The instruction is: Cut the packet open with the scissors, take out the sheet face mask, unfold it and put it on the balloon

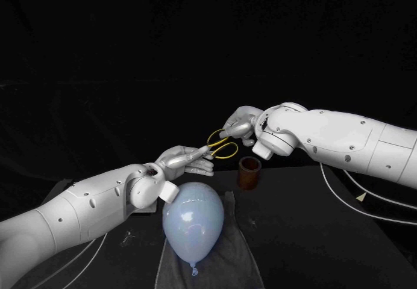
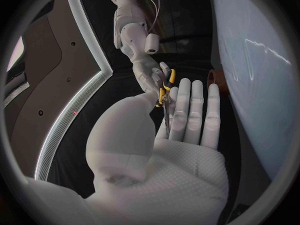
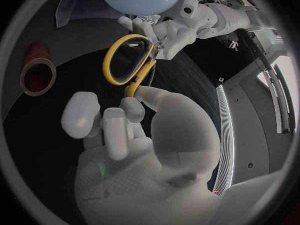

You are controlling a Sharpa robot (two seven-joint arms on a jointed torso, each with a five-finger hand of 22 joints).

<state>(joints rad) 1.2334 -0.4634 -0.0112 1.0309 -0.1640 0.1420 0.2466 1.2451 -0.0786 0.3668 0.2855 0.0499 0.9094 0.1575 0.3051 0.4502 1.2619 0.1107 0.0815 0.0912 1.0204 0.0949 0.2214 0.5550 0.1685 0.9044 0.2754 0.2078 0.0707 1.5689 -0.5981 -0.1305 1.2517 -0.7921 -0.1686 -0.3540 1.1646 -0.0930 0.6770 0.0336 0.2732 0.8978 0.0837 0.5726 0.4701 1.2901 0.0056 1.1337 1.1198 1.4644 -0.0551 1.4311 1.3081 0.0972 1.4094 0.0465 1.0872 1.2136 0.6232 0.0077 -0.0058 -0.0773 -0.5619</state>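
scissors (image 1: 222, 146) blades were tucked behind the left robot hand (image 1: 185, 159), so couldn't tell what they were touching

Balloon (image 1: 193, 220) on cloth (image 1: 239, 265); tube (image 1: 249, 173) behind, rightward; scissors (image 1: 222, 146) left of tube.

Balloon (image 1: 193, 220) blocks table (image 1: 330, 241) centre; brown cylinder (image 1: 249, 173) (upright, probably hollow) near it, gap between.

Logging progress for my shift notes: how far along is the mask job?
Done: the scissors are picked up. In hand: the right robot hand holds them in the air. Remaining: cutting, unfolding, masking; the balloon lies bare.
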